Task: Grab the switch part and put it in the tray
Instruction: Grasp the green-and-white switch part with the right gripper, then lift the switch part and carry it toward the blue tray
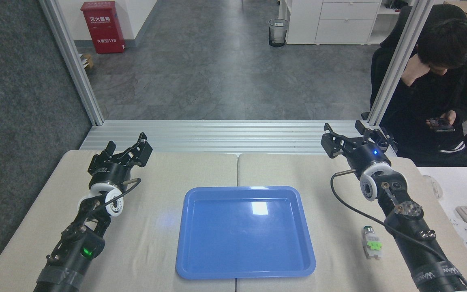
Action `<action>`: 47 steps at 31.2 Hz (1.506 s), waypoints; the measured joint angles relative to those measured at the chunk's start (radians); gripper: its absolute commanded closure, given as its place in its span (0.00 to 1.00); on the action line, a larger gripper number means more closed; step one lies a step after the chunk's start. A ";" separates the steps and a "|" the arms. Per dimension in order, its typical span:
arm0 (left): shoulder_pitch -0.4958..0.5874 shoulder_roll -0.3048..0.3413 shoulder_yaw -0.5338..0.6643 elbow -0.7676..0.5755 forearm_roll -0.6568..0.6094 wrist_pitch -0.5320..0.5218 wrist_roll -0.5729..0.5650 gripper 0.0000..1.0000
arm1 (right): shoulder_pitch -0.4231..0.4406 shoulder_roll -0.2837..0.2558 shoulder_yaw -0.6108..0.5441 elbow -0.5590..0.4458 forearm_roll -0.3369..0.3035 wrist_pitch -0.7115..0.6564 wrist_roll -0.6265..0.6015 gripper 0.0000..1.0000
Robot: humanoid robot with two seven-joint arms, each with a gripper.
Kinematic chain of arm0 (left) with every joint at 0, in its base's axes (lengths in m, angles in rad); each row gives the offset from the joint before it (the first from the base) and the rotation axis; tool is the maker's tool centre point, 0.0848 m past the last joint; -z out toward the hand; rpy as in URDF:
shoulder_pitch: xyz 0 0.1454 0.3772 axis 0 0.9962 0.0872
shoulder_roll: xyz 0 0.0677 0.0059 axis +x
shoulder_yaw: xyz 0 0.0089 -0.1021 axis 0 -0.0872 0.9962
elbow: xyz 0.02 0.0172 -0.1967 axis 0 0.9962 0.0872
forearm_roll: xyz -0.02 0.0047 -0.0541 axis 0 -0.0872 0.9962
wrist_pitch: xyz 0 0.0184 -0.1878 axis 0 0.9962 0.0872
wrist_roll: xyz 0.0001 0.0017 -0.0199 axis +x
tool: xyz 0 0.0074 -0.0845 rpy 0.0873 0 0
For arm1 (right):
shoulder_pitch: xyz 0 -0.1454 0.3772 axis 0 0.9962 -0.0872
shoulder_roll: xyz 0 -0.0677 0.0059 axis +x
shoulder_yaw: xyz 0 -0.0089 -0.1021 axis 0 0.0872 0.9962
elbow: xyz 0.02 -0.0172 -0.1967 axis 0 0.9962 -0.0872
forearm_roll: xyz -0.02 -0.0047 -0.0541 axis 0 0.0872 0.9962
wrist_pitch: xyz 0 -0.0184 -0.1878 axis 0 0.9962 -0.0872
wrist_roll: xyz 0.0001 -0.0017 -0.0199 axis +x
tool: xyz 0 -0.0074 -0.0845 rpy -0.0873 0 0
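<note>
Head view looks forward and down over the table [156, 243].

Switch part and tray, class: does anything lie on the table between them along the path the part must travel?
Nothing visible does. The small white plastic switch part with the green middle lies right of the large glossy blue plastic tray, with only bare beige table between them. The tray holds nothing.

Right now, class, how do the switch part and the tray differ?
The switch part is small, white with a green middle; the tray is large, plain glossy blue. The switch part lies to the right of the tray, beside the right arm; the tray sits mid-table between both arms. Both rest flat on the table, untouched.
</note>
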 measured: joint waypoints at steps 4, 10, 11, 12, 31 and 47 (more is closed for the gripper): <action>0.000 0.000 0.000 0.000 0.000 0.000 0.000 0.00 | 0.024 -0.008 -0.001 -0.006 -0.002 0.000 0.002 0.06; 0.000 0.000 0.000 0.000 0.000 0.000 0.000 0.00 | 0.060 -0.023 -0.004 -0.020 -0.004 -0.001 0.002 0.06; 0.000 0.000 0.000 0.000 0.000 0.000 0.000 0.00 | 0.069 -0.026 -0.005 -0.027 -0.005 -0.001 0.002 0.06; 0.000 0.000 0.000 0.000 0.000 0.000 0.000 0.00 | 0.080 -0.030 -0.007 -0.035 -0.005 -0.001 0.002 0.06; 0.000 0.000 0.000 0.000 0.000 0.000 0.000 0.00 | 0.560 -0.072 -0.166 -0.297 -0.008 0.007 -0.008 0.07; 0.000 0.000 0.000 0.000 0.000 0.000 0.000 0.00 | 0.743 -0.069 -0.231 -0.365 -0.007 -0.009 -0.011 1.00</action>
